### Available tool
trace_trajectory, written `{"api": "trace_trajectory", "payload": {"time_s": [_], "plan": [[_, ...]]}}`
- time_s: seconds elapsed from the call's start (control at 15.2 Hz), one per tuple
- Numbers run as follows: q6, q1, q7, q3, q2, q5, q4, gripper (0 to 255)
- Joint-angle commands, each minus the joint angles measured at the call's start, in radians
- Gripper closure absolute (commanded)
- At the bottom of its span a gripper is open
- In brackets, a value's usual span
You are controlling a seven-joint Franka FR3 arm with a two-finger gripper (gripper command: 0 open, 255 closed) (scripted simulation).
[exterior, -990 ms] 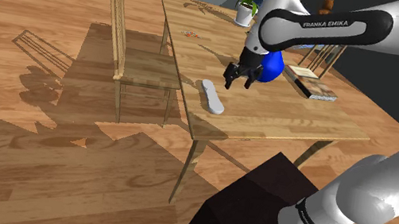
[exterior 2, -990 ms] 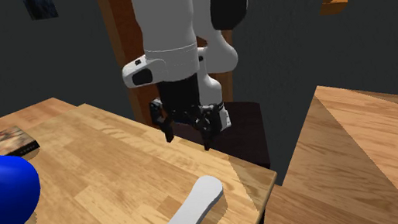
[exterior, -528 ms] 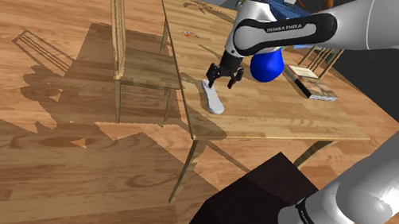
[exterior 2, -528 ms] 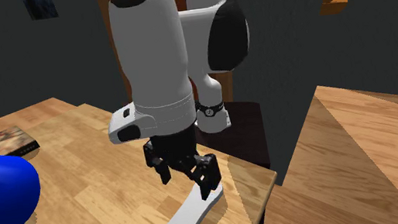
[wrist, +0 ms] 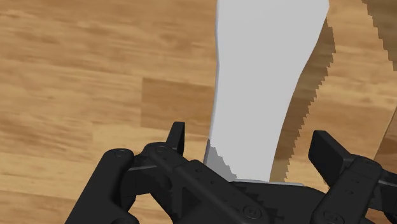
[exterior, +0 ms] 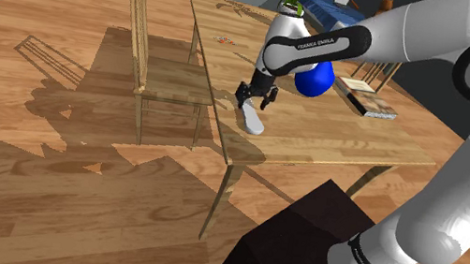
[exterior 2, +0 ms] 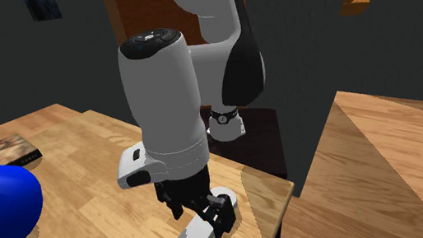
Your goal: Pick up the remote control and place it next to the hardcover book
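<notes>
Remote control [wrist: 267, 76] lay untouched between the gripper's [wrist: 251, 137] spread fingers, most of its length ahead of them, so an end-heavy grasp might have drooped or slipped.

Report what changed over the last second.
The gripper moved toward the shoulder view's left and down over the white remote control; its open fingers now straddle it without touching. The remote control, hardcover book and blue round object stayed put.
</notes>
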Motion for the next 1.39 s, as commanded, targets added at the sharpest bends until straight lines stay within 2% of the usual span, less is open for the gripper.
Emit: {"api": "trace_trajectory", "payload": {"time_s": [0.0,0.53,0.59,1.19,1.32], "plan": [[0.032,0.001,0.002,0.000,0.018,-0.001,-0.014,0],[0.032,0.001,0.002,0.000,0.017,-0.001,-0.014,0],[0.032,0.001,0.002,0.000,0.017,-0.001,-0.014,255],[0.032,0.001,0.002,0.000,0.018,-0.001,-0.014,255],[0.008,0.001,0.001,0.000,0.003,0.000,-0.005,255]]}}
